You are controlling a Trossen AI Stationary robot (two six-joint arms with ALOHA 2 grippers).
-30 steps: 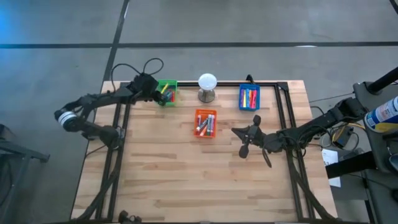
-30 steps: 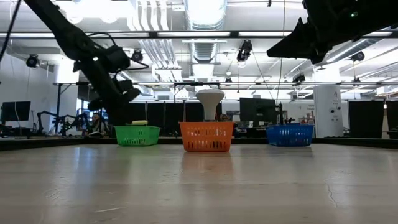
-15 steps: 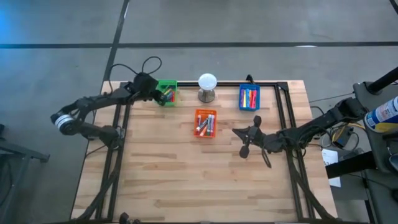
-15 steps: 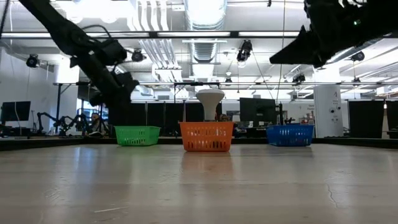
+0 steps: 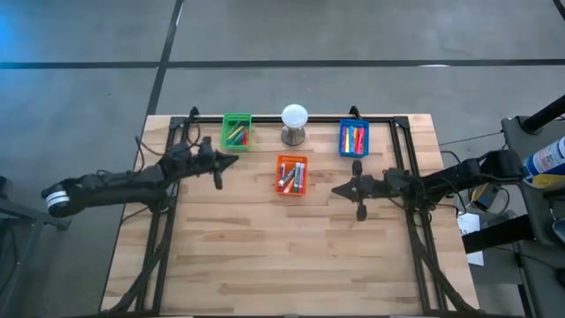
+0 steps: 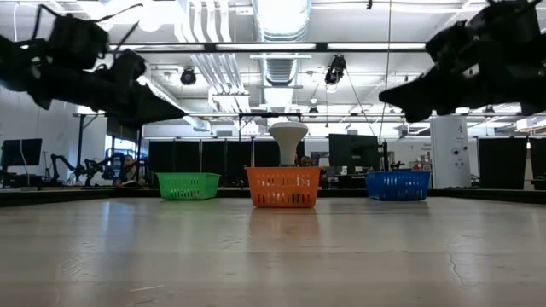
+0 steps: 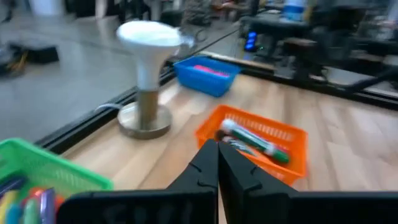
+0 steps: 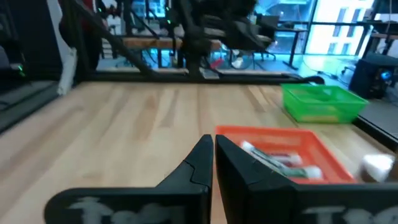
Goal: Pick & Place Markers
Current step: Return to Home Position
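The markers lie in three small bins at the far side of the table: a green bin (image 5: 236, 132), an orange bin (image 5: 291, 174) and a blue bin (image 5: 353, 139). The orange bin's markers also show in the left wrist view (image 7: 252, 142) and the right wrist view (image 8: 280, 158). My left gripper (image 5: 231, 162) is shut and empty above the table, between the green and orange bins. My right gripper (image 5: 335, 188) is shut and empty above the table, just right of the orange bin, pointing left.
A white ball on a grey stand (image 5: 294, 124) stands between the green and blue bins at the far edge. A black frame rail (image 5: 388, 119) runs along the table's far edge and down both sides. Bare wood (image 5: 282, 256) fills the near half.
My left gripper has drawn back from over the green bin toward the near edge and a little right, and now hangs level over the table, pointing right. My right gripper has come down a little and its wrist has turned. The bins and markers have kept still.
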